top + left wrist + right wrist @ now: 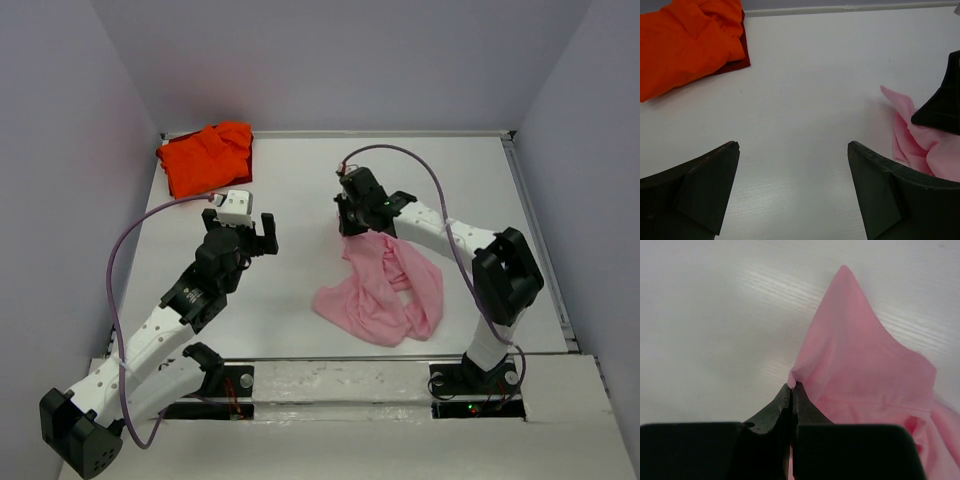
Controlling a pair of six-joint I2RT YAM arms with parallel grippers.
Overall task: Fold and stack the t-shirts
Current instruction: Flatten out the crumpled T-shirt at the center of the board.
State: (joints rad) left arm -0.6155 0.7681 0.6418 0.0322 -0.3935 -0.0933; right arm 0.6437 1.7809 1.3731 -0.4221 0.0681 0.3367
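White worktop [300, 190] boxed by pale lilac walls [350, 60]. Orange-red t-shirt [205, 155] folded in the far left corner; pink t-shirt [372, 300] crumpled right of centre, its edge pinched in the right jaws. Left jaws gape wide.

Top camera fixed high at the near edge, looking down over the whole table [300, 190]; left wrist camera low, facing forward across it, sharing the orange t-shirt [685, 45] and an edge of the pink t-shirt [905, 130] with it; right wrist camera pressed close on that pink cloth.
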